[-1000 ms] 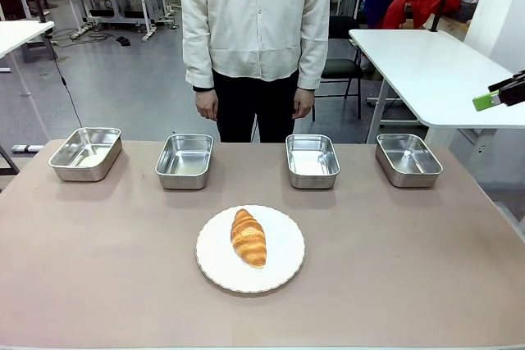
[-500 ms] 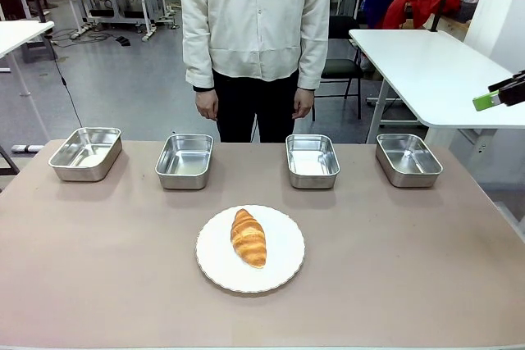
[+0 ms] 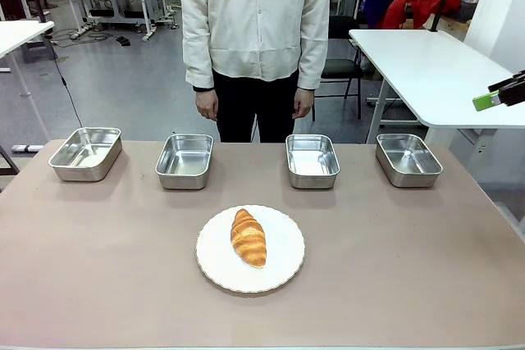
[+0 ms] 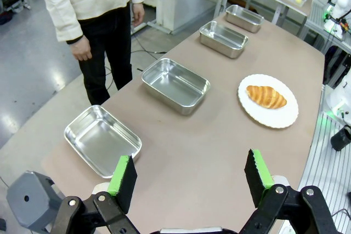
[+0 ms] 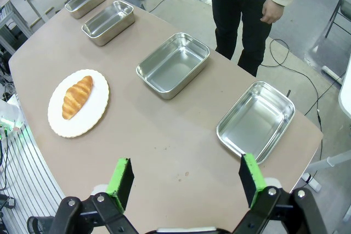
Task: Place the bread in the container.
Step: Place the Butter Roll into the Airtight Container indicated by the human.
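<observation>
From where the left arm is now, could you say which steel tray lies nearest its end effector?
The tray at the robot's far-left end of the row; it sits just beyond the left end effector, while the other three lie farther off.

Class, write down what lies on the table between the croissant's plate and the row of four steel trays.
Nothing: the front view shows bare brown tabletop between the white plate, which holds the croissant, and the four trays.
</observation>
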